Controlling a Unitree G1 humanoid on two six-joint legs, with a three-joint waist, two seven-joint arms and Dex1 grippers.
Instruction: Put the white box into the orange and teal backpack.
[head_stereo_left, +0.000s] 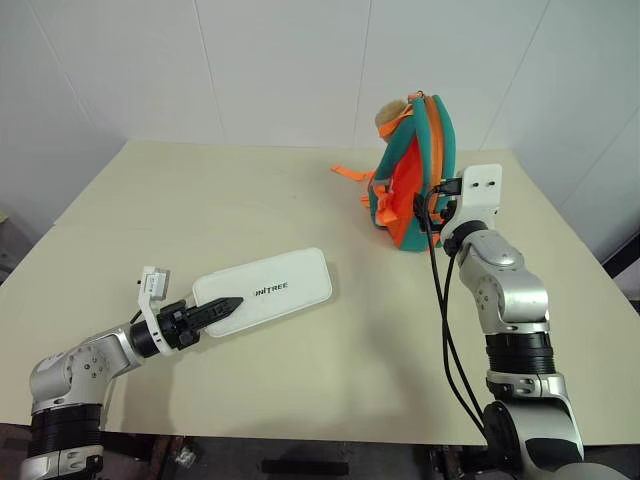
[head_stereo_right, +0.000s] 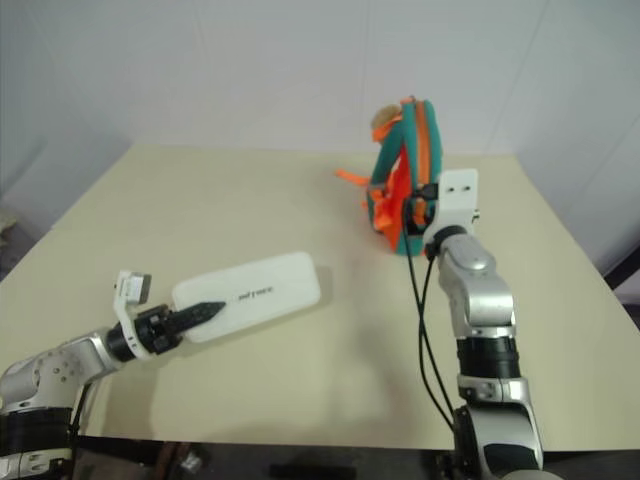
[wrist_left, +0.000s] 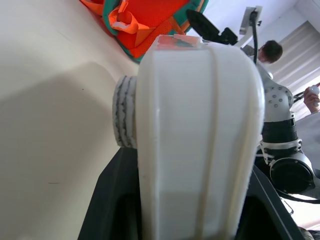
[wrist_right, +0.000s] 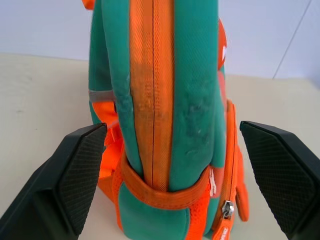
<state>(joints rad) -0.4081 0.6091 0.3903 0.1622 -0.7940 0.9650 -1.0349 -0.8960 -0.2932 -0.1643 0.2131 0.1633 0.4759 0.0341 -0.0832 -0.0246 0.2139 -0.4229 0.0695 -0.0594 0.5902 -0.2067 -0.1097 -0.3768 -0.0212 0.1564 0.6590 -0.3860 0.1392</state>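
Beige desk (head_stereo_left: 250, 190), white walls behind. Your left gripper (head_stereo_left: 215, 309) has its fingers clamped on the near end of the white box (head_stereo_left: 272, 287), mid-desk toward the front-left. Box not yet in the orange and teal backpack (head_stereo_left: 415, 170), upright near the far right edge. Insertion remains. Right wrist view alone shows the right gripper (wrist_right: 175, 170) fingers wide, straddling the backpack, with the zipper apparently closed.

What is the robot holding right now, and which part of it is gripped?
The left gripper holds the white box by its near short end. The right gripper holds nothing, standing open at the backpack.
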